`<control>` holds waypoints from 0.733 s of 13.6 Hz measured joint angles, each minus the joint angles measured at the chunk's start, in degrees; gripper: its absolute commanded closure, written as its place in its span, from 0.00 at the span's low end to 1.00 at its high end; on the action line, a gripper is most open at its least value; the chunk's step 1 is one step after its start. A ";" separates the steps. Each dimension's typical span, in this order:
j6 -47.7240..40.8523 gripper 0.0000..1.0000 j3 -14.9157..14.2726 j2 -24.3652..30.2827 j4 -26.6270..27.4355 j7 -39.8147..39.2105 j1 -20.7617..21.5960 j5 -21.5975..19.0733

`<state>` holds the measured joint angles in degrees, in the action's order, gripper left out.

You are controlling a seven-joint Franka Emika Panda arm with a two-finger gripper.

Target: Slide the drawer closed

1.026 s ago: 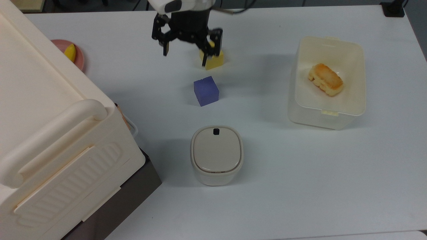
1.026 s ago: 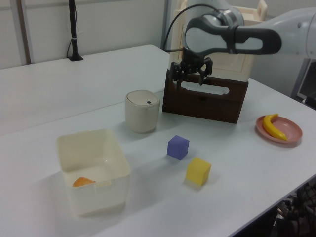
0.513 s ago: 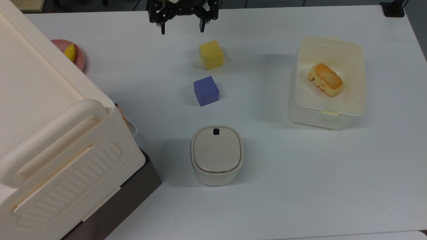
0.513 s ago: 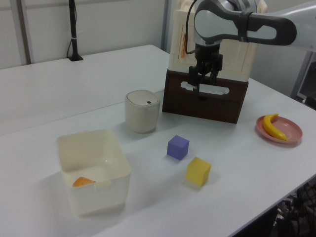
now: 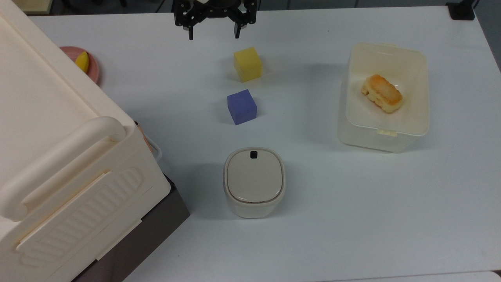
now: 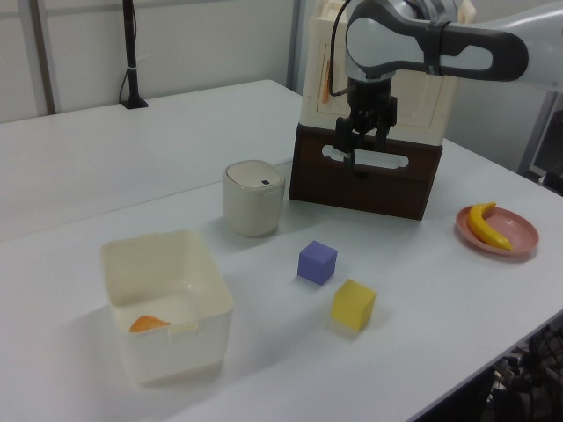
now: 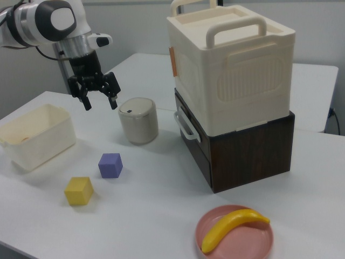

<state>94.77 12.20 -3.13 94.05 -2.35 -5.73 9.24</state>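
Dark brown drawer (image 7: pixel 190 136) sits flush under the cream cabinet (image 7: pixel 232 65) at the table's (image 5: pixel 352 203) corner on the top view's left. Gripper (image 5: pixel 213 29) hangs empty at the far edge, fingers (image 5: pixel 191 33) apart, above the yellow cube (image 5: pixel 247 64); tub (image 5: pixel 385 129) with bread (image 5: pixel 382 93) rightward.

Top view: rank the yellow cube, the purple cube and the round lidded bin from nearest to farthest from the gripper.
1. The yellow cube, just below the open gripper and slightly to the top view's right.
2. The purple cube, further down, mid-table.
3. The round lidded bin, lowest in the top view, near the cabinet.
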 measured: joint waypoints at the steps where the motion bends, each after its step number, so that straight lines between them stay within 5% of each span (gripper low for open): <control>1: 0.00 0.00 0.00 0.00 0.00 0.78 0.02 0.02; 10: -3.95 0.00 -0.17 1.42 -3.96 7.10 1.54 0.11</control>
<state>90.82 12.03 -1.71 90.09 4.75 -4.19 9.35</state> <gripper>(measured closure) 0.000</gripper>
